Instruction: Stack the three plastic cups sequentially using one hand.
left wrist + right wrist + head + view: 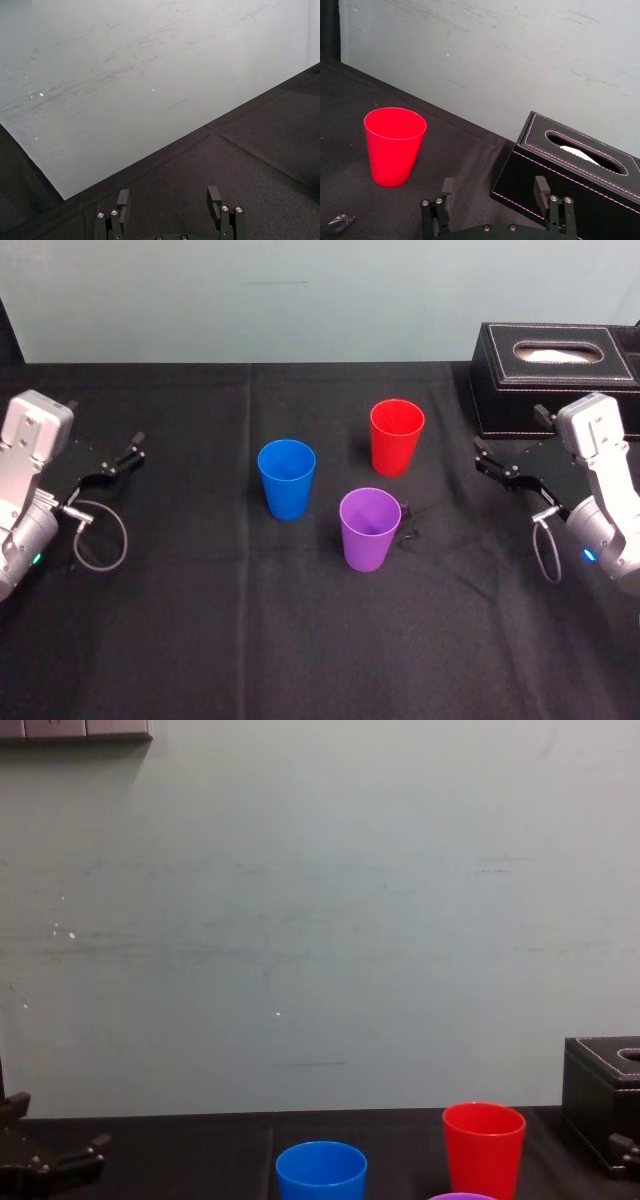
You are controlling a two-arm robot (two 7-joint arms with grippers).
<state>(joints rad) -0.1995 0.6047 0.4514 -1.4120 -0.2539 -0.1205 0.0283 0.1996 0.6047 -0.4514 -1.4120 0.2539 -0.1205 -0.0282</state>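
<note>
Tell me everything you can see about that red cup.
The red cup is a smooth, tapered, plastic-looking tumbler, upright, mouth up, nothing inside. It stands on the black cloth, behind the blue cup and purple cup and apart from both, with the black tissue box to its right, not touching.

My left hand [131, 448] and right hand [484, 459] are matte black, with blocky jointed fingers [123, 199] studded with small silver screws [100, 215]. Behind each sits a boxy silver-grey wrist housing [35, 430]. A thin grey cable [100, 540] loops beside each forearm, where a small blue-green light [37, 560] glows.
</note>
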